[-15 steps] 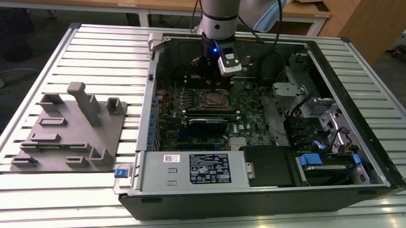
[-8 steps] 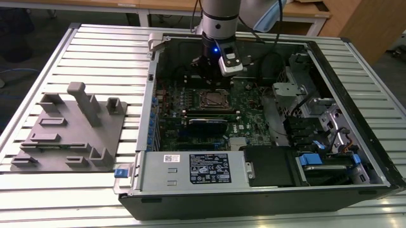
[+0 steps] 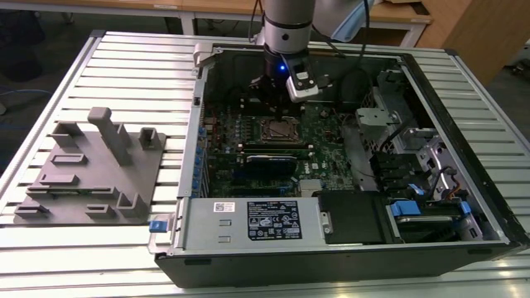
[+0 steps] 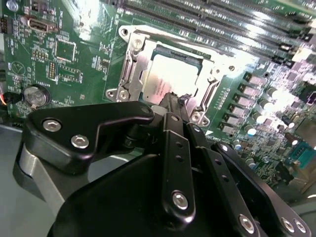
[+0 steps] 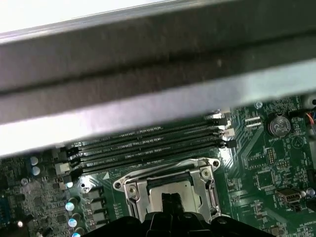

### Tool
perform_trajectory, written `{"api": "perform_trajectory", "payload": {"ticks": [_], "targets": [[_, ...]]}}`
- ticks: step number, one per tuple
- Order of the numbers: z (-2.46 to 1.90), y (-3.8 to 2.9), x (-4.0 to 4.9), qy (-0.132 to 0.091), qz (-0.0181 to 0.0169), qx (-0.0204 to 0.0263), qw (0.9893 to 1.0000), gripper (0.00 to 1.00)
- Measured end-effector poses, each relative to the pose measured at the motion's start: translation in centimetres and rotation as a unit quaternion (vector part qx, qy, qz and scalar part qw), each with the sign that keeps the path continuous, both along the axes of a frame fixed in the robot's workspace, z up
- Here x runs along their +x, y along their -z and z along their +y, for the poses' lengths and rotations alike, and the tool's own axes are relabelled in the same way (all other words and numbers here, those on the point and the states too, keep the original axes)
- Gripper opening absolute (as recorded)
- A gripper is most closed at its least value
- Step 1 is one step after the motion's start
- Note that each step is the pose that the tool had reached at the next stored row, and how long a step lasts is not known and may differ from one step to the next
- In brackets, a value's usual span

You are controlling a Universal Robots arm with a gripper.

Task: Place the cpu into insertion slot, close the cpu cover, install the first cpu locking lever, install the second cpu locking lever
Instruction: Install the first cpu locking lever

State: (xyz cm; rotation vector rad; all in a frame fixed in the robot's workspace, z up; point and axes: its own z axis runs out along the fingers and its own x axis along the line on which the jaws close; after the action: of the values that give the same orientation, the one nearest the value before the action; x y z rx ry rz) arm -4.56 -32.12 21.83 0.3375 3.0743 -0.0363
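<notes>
I read hand (image 4: 176,100) closed, empty, tips by cpu cover (image 4: 129,69) edge; cpu (image 4: 172,76) just beyond, seated. Risk: tips skid, gouge motherboard (image 4: 84,29).

cpu (image 4: 170,76) in insertion slot (image 4: 173,49), cpu cover (image 4: 132,69) around it, claw (image 4: 173,101) close above

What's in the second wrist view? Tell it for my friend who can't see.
A black metal robot gripper looms in the foreground, its tip right by a flat square silvery-grey cpu. The chip sits inside a silver metal frame plate on a green circuit board.
</notes>
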Motion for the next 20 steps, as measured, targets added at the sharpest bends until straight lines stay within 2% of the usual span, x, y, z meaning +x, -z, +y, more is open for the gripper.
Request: {"api": "perform_trajectory", "payload": {"ticks": [4,6,9,10,13,14,15,20], "targets": [[-0.46,0.0,0.0,-0.001,0.0,0.0029,1.0,0.1],[-0.58,0.0,0.0,-0.002,0.0,0.0039,1.0,0.1],[-0.68,0.0,0.0,-0.004,0.0,0.0079,1.0,0.1],[-0.7,0.0,0.01,-0.004,0.0,0.011,0.9999,0.1],[-0.74,0.0,0.05,-0.005,-0.0001,0.0277,0.9996,0.1],[-0.76,0.0,0.05,-0.005,0.0,0.0318,0.9995,0.1],[-0.77,0.0,0.05,-0.005,-0.0001,0.034,0.9994,0.1],[-0.77,0.01,0.1,-0.005,-0.0001,0.0342,0.9994,0.1]]}}
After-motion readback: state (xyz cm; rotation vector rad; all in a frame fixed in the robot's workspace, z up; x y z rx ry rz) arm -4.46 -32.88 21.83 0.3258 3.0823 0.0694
